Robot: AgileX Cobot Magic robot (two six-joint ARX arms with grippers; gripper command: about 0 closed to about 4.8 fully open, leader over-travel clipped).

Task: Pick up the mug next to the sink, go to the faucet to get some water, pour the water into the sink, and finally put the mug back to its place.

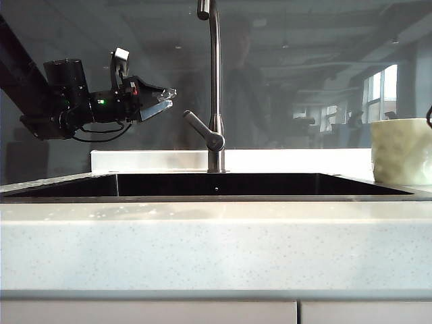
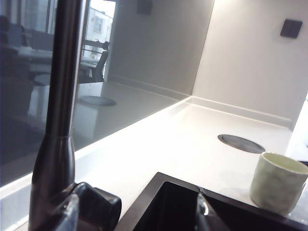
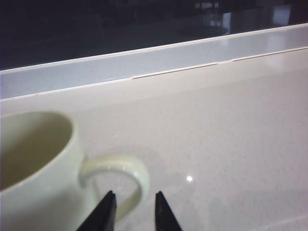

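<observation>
Right tool [image 3: 134, 211] — parted, empty above mug [image 3: 43, 163] handle; left tool [image 1: 162, 101] open.

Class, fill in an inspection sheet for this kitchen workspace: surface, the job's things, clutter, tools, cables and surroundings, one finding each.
Surface: pale speckled stone counter, bare at the front.
Job's things: mug upright on the counter right of the sink; its handle faces the right tool. Faucet stands behind the sink, its lever angled left.
Clutter: nothing seen.
Tools: left tool open, in the air left of the faucet, holding nothing. Right tool moves above the mug handle, fingers apart, not gripping it.
Cables: a black cable loops under the left arm.
Surroundings: dark glossy backsplash reflecting windows; round cover set in the counter.
</observation>
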